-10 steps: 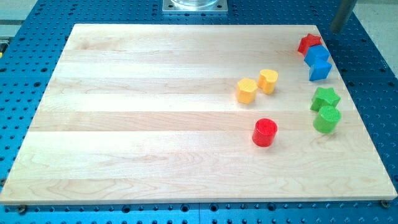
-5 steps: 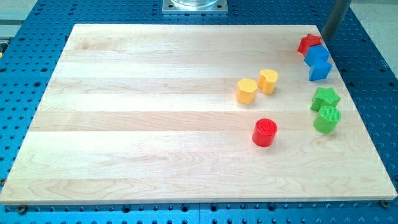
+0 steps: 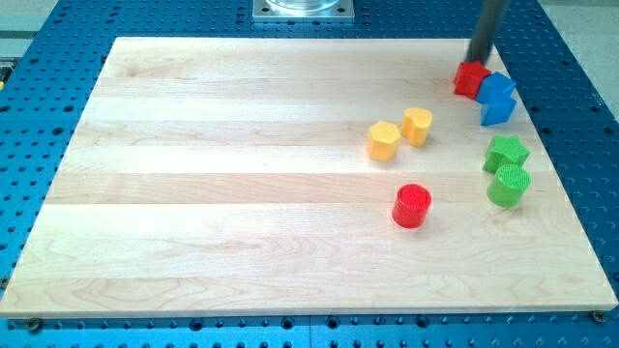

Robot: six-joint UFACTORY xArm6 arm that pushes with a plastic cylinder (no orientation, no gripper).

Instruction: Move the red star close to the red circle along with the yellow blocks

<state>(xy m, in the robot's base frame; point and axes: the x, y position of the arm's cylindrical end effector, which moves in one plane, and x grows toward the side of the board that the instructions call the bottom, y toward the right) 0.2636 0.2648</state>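
Note:
The red star [image 3: 470,79] lies near the board's top right corner, touching the upper of two blue blocks [image 3: 497,88]. My tip [image 3: 478,61] stands right at the star's top edge. The red circle [image 3: 412,205] is lower down, right of the board's middle. The yellow hexagon block [image 3: 383,141] and the yellow heart block [image 3: 417,126] sit side by side above the red circle.
A second blue block [image 3: 497,109] sits just below the first. A green star [image 3: 506,152] and a green circle [image 3: 509,185] stand at the right, near the board's right edge [image 3: 566,184]. A metal mount [image 3: 304,9] shows at the view's top.
My tip has come in from the top right corner to the left and down onto the red star. The star has shifted slightly left and down.

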